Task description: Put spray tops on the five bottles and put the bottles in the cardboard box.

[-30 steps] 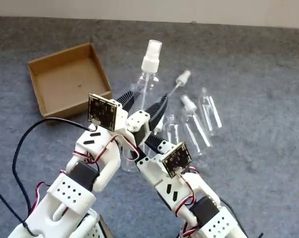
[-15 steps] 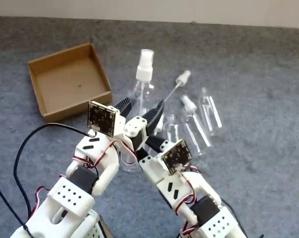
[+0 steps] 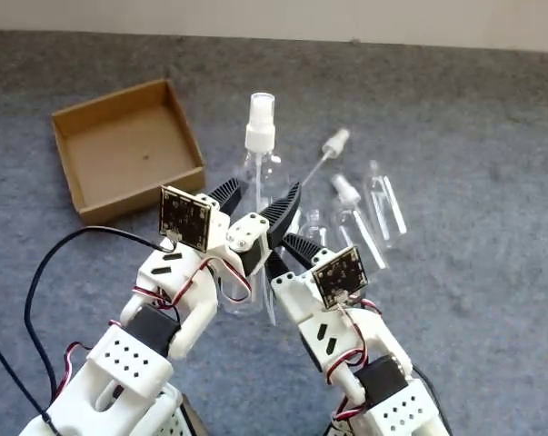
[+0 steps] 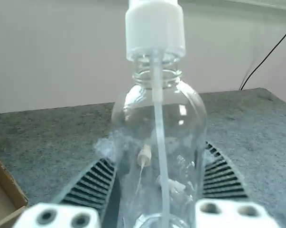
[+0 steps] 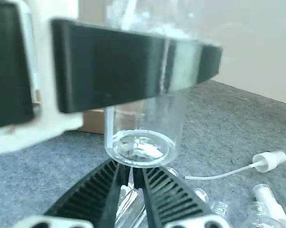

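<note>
Black ribbed fingers [image 4: 93, 187] of the left gripper [image 3: 255, 197] are clamping a clear round-shouldered plastic bottle [image 4: 157, 137] from both sides and are holding it upright. A white spray top [image 4: 154, 28] is sitting over the bottle's neck, with the neck threads showing just under its collar. Its thin dip tube is running straight down inside the clear body.

Beneath the bottle's round base, the right gripper [image 5: 132, 183] is pointing nearly level with its black ribbed fingers drawn almost together, leaving a thin slit between them. Their tips are sitting just under the base. I cannot tell whether they are touching it.

Farther out on the right arm's side, several loose pieces are lying close together on the grey carpet-like surface [image 3: 473, 136]:
- A small clear bottle with an open neck [image 3: 314, 238] is resting nearest the grippers.
- A clear bottle wearing a white top [image 3: 357, 227] is lying just beside it.
- Another clear bottle [image 3: 385, 204] is lying alongside that one, farther from the arms.
- A loose white spray head with a long thin tube [image 3: 333, 143] is lying just beyond them, its tube slanting toward the held bottle.

On the left arm's side, a shallow open brown cardboard box [image 3: 142, 194] is sitting flat on the surface, well apart from the lying bottles. The held bottle is standing near its closest corner.
</note>
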You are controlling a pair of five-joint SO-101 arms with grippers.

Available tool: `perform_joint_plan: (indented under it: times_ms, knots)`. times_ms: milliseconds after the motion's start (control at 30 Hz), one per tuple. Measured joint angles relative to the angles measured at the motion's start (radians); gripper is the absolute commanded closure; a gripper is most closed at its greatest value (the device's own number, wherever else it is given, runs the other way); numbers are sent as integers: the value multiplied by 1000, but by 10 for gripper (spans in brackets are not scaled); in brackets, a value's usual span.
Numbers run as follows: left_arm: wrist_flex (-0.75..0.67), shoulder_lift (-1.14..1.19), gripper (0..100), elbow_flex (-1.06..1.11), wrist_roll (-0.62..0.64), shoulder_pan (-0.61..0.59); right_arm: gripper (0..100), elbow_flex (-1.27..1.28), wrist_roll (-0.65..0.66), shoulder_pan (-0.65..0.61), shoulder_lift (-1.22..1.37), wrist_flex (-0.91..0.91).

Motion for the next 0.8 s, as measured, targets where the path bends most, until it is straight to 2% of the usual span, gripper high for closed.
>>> perform_joint_plan:
  times_ms: [600,800]
  knots:
    - [5,0,937,8,0,0,981,0,0,3,2,0]
    - [152,-64,937,-14,0,0,981,0,0,3,2,0]
